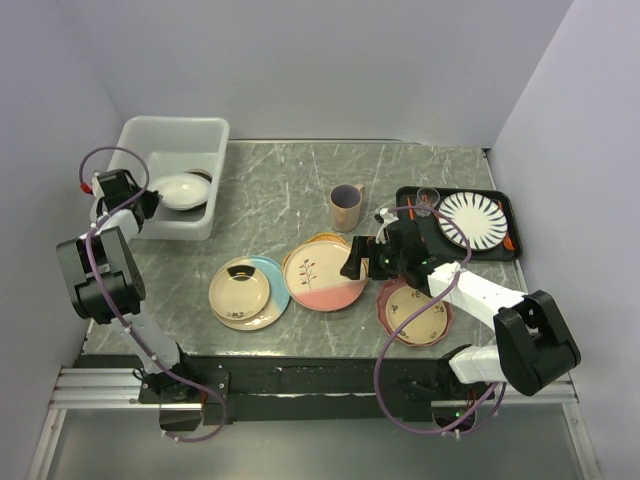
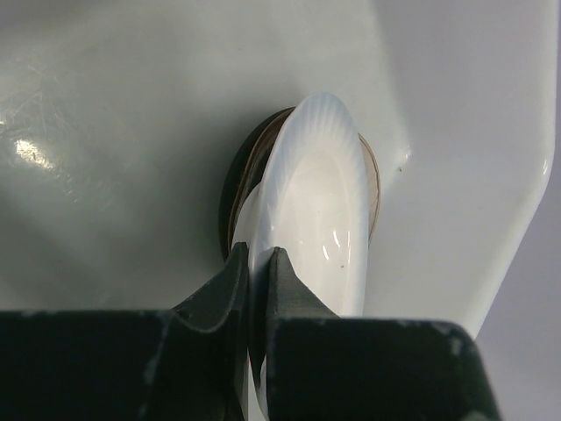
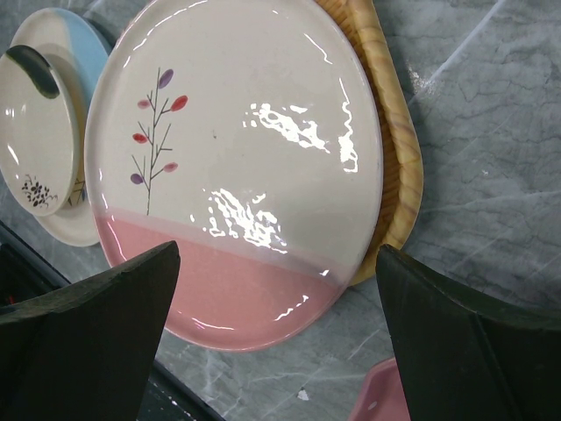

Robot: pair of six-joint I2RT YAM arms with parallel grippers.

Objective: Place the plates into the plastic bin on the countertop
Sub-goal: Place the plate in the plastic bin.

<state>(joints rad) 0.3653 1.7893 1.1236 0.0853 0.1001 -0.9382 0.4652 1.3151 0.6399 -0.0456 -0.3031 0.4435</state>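
The left gripper point(image 1: 150, 203) point(image 2: 257, 259) is pinched narrow on the near rim of a white plate point(image 1: 180, 190) point(image 2: 316, 210), one finger on each face. The plate reaches away from the fingers, inside the plastic bin point(image 1: 175, 123) point(image 2: 131, 105). Just past the plate a dark plate point(image 1: 203, 175) point(image 2: 230, 193) shows behind it, with a brownish rim between the two. Whether the white plate's far edge is resting on them, I cannot tell.

The right gripper point(image 1: 357, 260) point(image 3: 279, 254) stands wide and holds nothing. Right below its fingers lies a cream-and-pink plate point(image 1: 322, 278) point(image 3: 237, 158) painted with a little twig, its pink edge toward the fingertips. It lies on a wood-grain plate point(image 1: 325, 238) point(image 3: 394, 149) that peeks out on its far side. Off to this gripper's left, a small cream plate point(image 1: 238, 287) point(image 3: 31, 132) sits on a cream-and-light-blue plate point(image 1: 268, 275) point(image 3: 83, 35). Behind the fingers, under the arm, is a pink scalloped plate point(image 1: 383, 305) point(image 3: 377, 399) with a cream plate point(image 1: 417, 310) on it. All of these lie on the countertop point(image 1: 280, 180) point(image 3: 491, 132).

Beyond the right gripper stands a mug point(image 1: 346, 207). To its right a black tray point(image 1: 505, 200) carries a striped plate point(image 1: 473, 220).
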